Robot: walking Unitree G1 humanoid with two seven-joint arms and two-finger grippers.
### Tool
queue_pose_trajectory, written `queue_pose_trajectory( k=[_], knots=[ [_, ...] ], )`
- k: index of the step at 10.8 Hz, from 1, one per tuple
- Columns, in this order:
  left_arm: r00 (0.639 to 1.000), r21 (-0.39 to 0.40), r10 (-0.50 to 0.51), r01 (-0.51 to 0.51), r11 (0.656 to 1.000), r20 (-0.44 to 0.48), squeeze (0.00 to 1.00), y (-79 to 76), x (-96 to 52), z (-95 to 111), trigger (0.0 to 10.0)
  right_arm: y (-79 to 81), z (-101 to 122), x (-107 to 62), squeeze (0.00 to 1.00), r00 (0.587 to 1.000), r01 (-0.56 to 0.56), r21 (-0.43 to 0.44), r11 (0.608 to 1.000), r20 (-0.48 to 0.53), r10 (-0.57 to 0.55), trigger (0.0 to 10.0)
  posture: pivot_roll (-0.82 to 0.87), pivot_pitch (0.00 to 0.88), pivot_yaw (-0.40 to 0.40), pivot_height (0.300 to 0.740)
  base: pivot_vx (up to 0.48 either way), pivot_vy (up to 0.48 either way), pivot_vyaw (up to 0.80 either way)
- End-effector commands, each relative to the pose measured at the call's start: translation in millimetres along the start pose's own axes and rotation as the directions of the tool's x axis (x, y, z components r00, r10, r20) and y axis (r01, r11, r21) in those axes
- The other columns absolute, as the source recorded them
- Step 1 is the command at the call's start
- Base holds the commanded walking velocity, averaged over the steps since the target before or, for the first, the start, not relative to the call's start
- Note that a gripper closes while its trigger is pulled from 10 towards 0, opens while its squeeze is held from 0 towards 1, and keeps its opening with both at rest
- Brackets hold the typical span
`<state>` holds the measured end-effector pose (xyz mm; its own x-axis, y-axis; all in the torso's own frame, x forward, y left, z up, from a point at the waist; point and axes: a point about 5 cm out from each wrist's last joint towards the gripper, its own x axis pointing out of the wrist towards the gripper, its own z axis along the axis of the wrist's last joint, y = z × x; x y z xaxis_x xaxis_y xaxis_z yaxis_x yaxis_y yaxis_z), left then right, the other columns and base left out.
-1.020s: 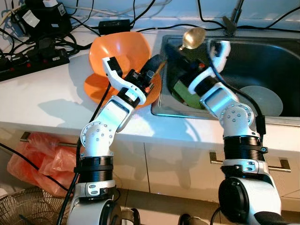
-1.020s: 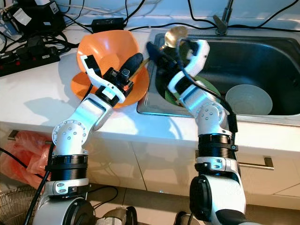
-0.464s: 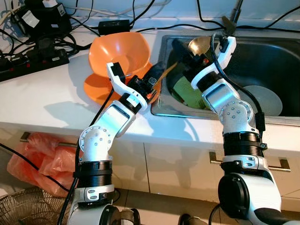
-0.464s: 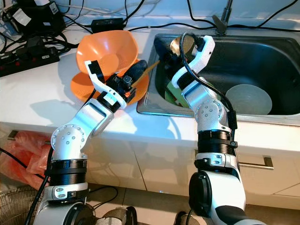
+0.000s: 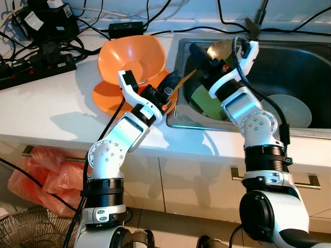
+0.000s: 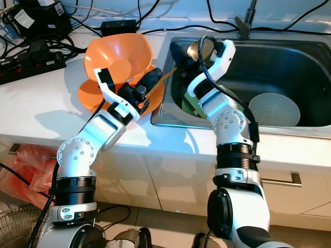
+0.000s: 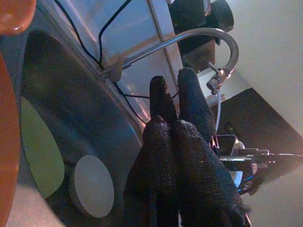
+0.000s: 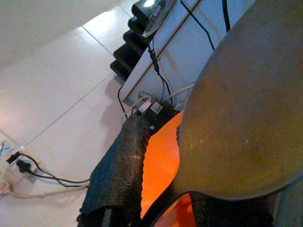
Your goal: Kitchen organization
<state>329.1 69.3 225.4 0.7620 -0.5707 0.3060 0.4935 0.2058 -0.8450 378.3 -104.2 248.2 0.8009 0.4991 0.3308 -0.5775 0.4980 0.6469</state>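
A big brass spoon point(image 5: 217, 48) is held by the left gripper, while the right gripper's two black fingers stand open around the spoon's handle near the round bowl. The spoon's bowl sticks up just above this gripper, over the left end of the steel sink point(image 5: 305, 67). The thin handle runs down from the gripper toward the left gripper point(image 5: 168, 82). In the right wrist view, the spoon bowl point(image 8: 241, 118) is seen right in front of the black fingers point(image 8: 118, 175). The left gripper's fingers point(image 7: 180, 142) are pressed together with the spoon's handle between them. That gripper is held above the white counter's point(image 5: 46, 103) edge, just beside the sink rim. Two orange bowls point(image 5: 132, 54) are just behind the left gripper, one tipped up on the other. Below the right gripper, a green plate point(image 5: 204, 101) lies in the sink. Farther to the right gripper's right, a pale round bowl point(image 5: 292, 109) sits in the sink. Black cables and a power strip point(image 5: 36, 64) lie well apart, on the left gripper's far side.
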Motion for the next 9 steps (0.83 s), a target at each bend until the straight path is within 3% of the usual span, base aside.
queue_pose_trajectory(
  k=[1, 2, 3, 4, 8, 9],
  knots=[
    [1.000, 0.034, -0.009, 0.010, 0.999, -0.025, 0.00, -4.6, 2.1, -4, 10.0, -1.9, 6, 1.4, 0.00, 0.999, 0.033, -0.040, 0.999, 0.005, -0.032, 0.0, 0.04, 0.117, 0.090, 0.740, 0.000, 0.000, 0.00],
    [1.000, 0.038, 0.005, -0.004, 0.999, -0.021, 0.00, -2.9, 2.3, -4, 10.0, -2.1, 6, 1.5, 0.00, 0.999, 0.034, -0.040, 0.999, 0.004, -0.034, 0.0, 0.04, 0.119, 0.090, 0.740, 0.000, 0.000, 0.00],
    [0.999, 0.040, 0.038, -0.038, 0.998, 0.003, 0.62, 1.4, 2.9, -1, 10.0, -3.2, 6, 1.1, 0.00, 0.999, 0.040, -0.040, 0.998, 0.003, -0.040, 0.0, 0.04, 0.120, 0.089, 0.740, 0.000, 0.000, 0.00],
    [0.998, 0.036, 0.055, -0.055, 0.998, 0.015, 1.00, 3.9, 3.0, 0, 10.0, -4.1, 6, 0.8, 0.00, 0.999, 0.047, -0.041, 0.998, 0.004, -0.047, 0.0, 0.04, 0.120, 0.090, 0.740, 0.000, 0.000, 0.00],
    [0.997, 0.043, 0.075, -0.075, 0.996, 0.000, 1.00, 7.3, 3.1, -2, 10.0, -9.2, 8, 0.9, 0.00, 0.996, 0.087, -0.045, 0.995, 0.017, -0.087, 0.0, 0.03, 0.116, 0.094, 0.740, 0.000, 0.000, 0.00],
    [0.997, 0.068, 0.077, -0.075, 0.995, -0.016, 1.00, 6.9, 2.4, -4, 10.0, -16.6, 12, -1.0, 0.00, 0.990, 0.138, -0.053, 0.989, 0.032, -0.136, 0.0, 0.04, 0.117, 0.090, 0.740, 0.000, 0.000, 0.00]
  ],
)
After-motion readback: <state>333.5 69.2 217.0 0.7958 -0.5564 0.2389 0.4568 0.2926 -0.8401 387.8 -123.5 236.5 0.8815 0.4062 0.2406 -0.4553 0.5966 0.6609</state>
